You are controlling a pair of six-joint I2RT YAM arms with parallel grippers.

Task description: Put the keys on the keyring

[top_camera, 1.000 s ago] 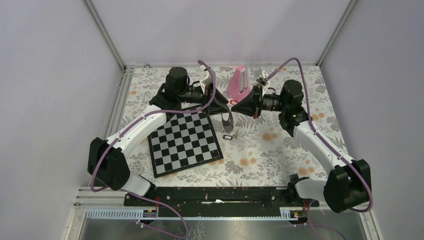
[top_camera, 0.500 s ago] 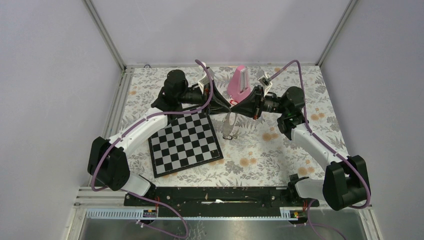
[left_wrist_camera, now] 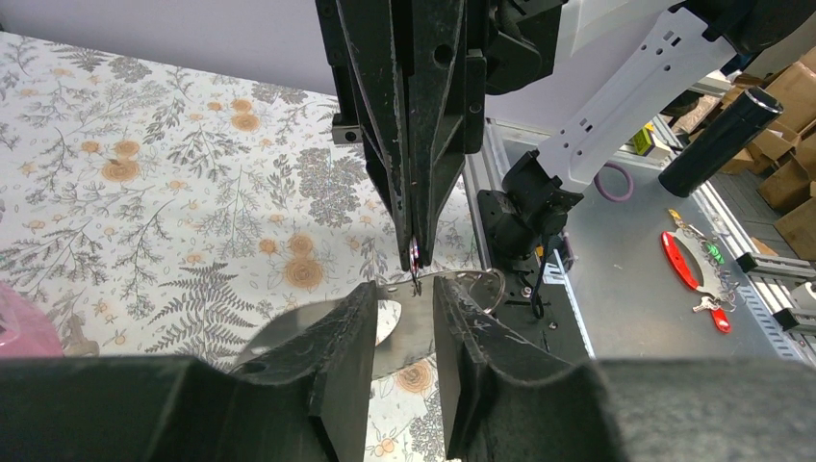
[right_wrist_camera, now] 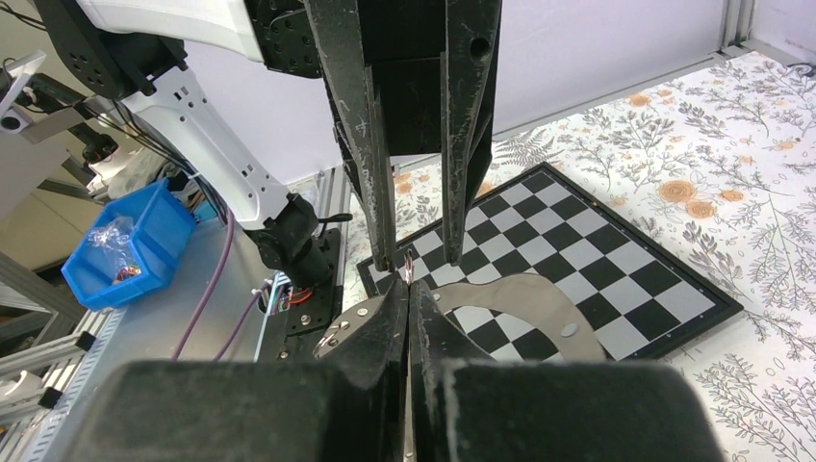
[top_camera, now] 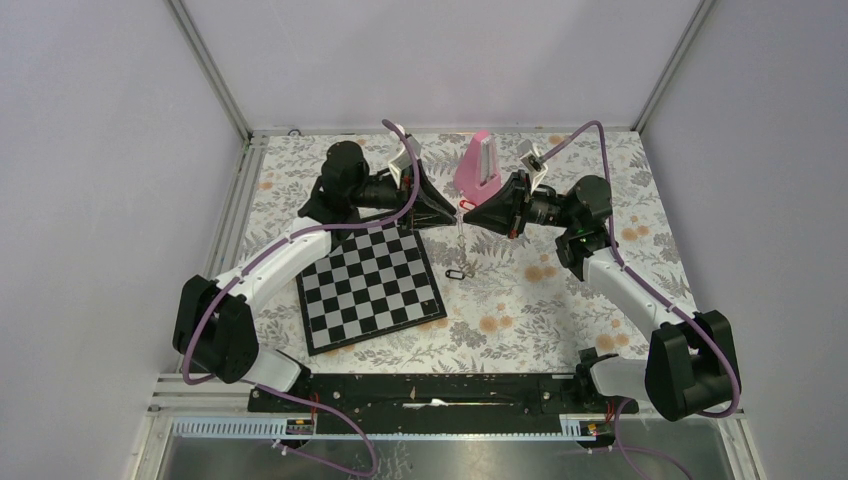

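left gripper (left_wrist_camera: 404, 294): fingers part-way apart, holding nothing, near thin grey metal plate, plate hanging mid-frame in top view.
right gripper (right_wrist_camera: 408, 294): fingers pressed together, pinching thin grey metal plate (top_camera: 467, 205), tip to tip with left gripper.
thin dark-silver metal key (top_camera: 456, 273): flat on floral tablecloth (top_camera: 560, 300), just right of black-and-white chessboard (top_camera: 370, 285), below both grippers.

White-and-black arms (top_camera: 285, 250), purple cables (top_camera: 415, 178)
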